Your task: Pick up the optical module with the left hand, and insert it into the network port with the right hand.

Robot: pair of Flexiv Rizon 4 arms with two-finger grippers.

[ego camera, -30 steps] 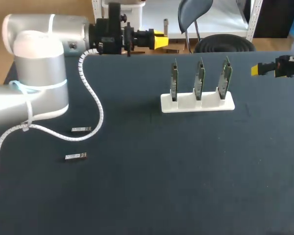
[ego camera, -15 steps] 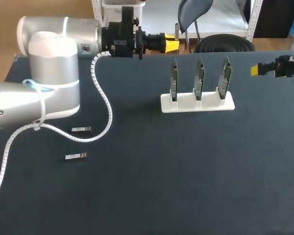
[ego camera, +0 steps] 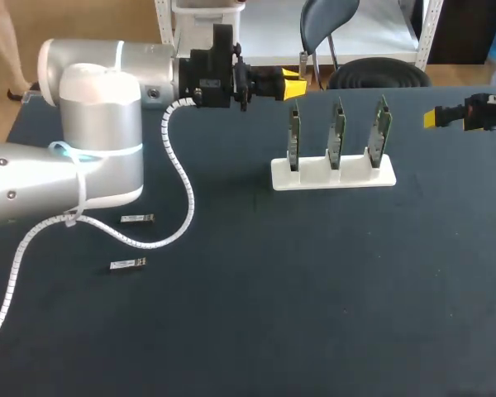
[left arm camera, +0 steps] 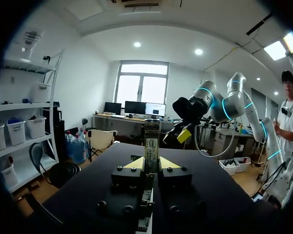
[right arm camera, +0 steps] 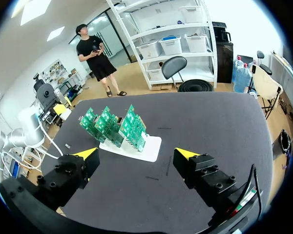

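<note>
Between the yellow tips of the left gripper point(left arm camera: 151, 164), drawn nearly together: one optical module point(left arm camera: 151, 141), pinched from both sides and standing upright ahead of the fingers. Right gripper point(right arm camera: 136, 154): fingers spread wide, holding nothing, with a white stand point(right arm camera: 152, 146) of three green circuit boards point(right arm camera: 112, 126) ahead. Two spare modules point(ego camera: 136, 218) lie flat on the table point(ego camera: 314, 289).
</note>
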